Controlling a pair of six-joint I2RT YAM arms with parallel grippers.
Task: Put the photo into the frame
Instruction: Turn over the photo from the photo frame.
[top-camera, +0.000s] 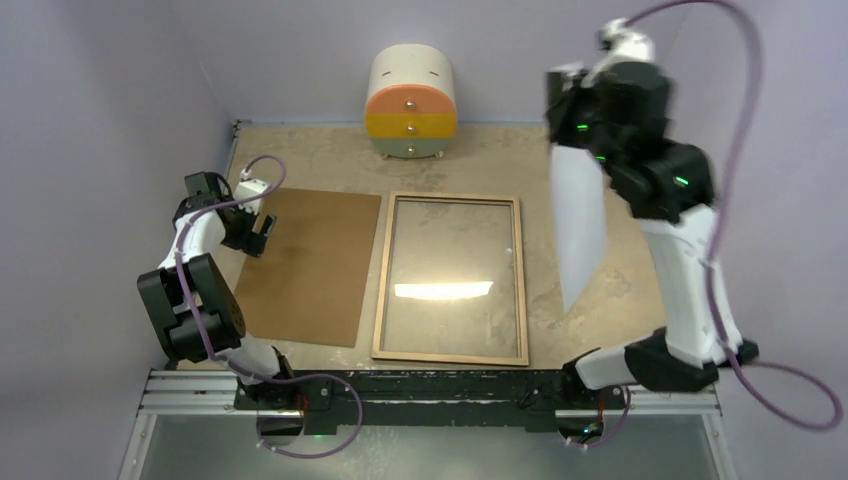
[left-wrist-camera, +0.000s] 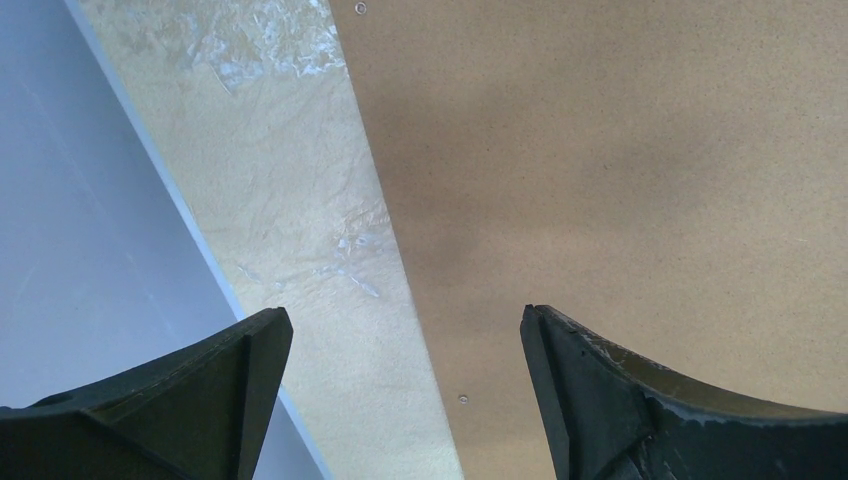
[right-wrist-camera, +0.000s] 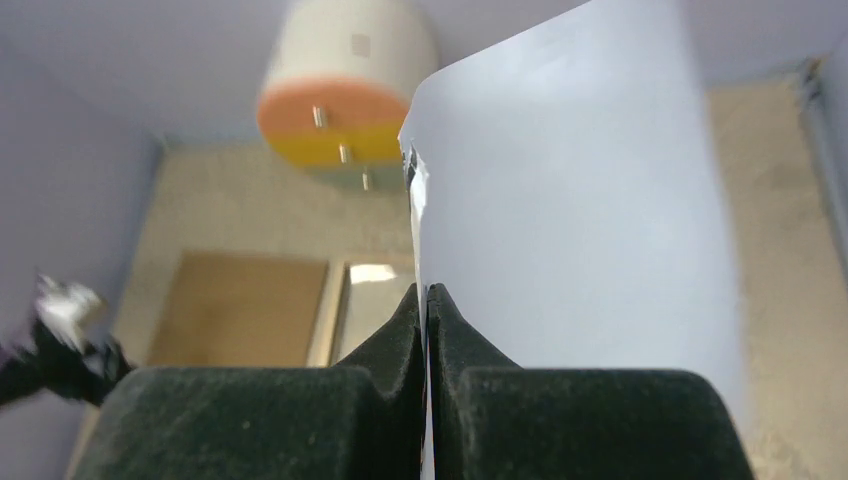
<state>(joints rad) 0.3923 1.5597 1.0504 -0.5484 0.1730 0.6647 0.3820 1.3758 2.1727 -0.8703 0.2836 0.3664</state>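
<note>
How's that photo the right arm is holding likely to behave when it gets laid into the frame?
Probably floppy: the photo curls at its top corner while the right fingers pinch only one edge. Likely light, since that narrow pinch holds it aloft. It may buckle on touching the frame.

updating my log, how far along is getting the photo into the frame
Done: the frame lies flat, wood side up, pane bare, with the backing board off beside it. In hand: the right claw is shut on the photo, hanging in the air right of the frame, white back showing; the left claw is open over the board's edge, holding nothing. Left: lay the photo in the frame.
</note>
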